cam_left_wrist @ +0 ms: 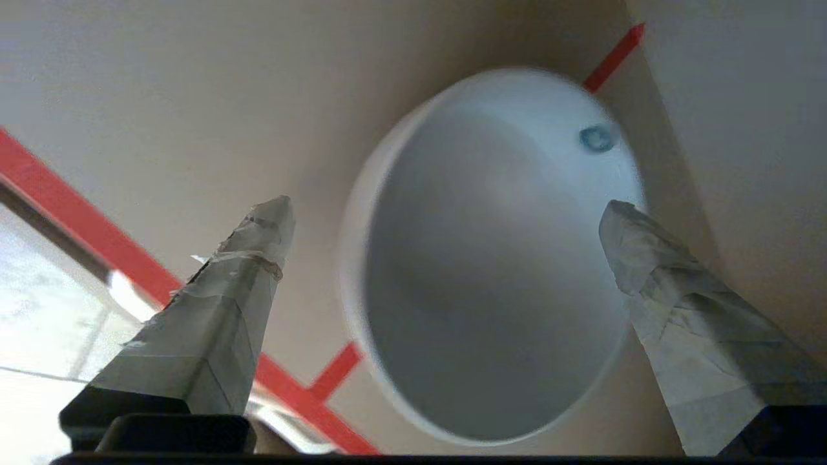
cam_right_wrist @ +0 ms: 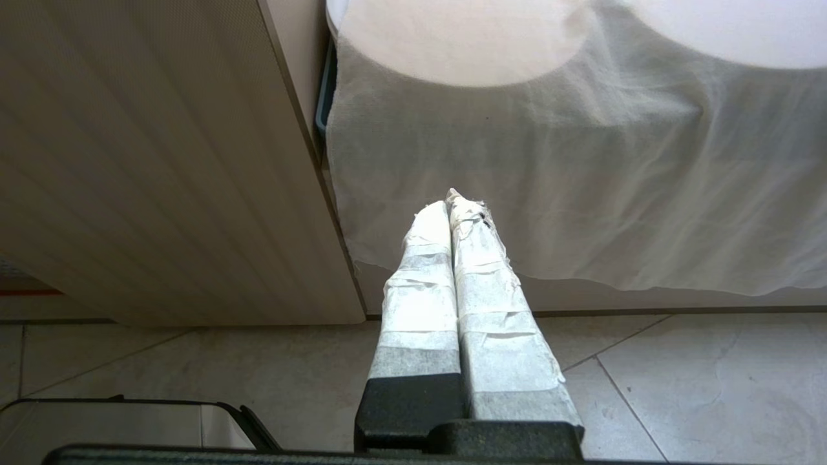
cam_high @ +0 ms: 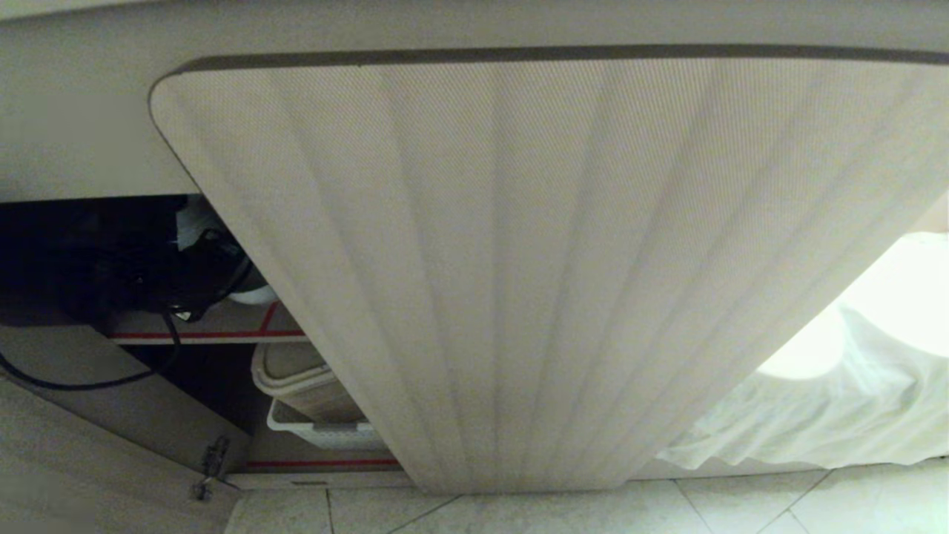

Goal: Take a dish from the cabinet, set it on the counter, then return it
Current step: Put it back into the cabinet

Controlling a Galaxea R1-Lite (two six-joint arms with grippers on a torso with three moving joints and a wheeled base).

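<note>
The dish [cam_left_wrist: 491,271], a plain white deep bowl, stands upright on a beige shelf [cam_left_wrist: 194,129] with red edging inside the cabinet. My left gripper [cam_left_wrist: 446,208] is open, its taped fingers [cam_left_wrist: 219,310] wide on either side of the bowl. One fingertip is apart from the rim, the other overlaps it, and contact cannot be told. In the head view the left arm [cam_high: 141,274] reaches into the dark cabinet beside the open fluted door [cam_high: 534,259], with a sliver of the dish [cam_high: 252,295] showing. My right gripper [cam_right_wrist: 449,200] hangs shut over the floor. The counter top is out of view.
A white slotted basket [cam_high: 319,434] and a beige container [cam_high: 296,378] sit on the lower shelf. A black cable [cam_high: 89,382] trails from the arm. A white cloth [cam_high: 815,415] hangs right of the door. Pale floor tiles [cam_high: 667,504] lie below.
</note>
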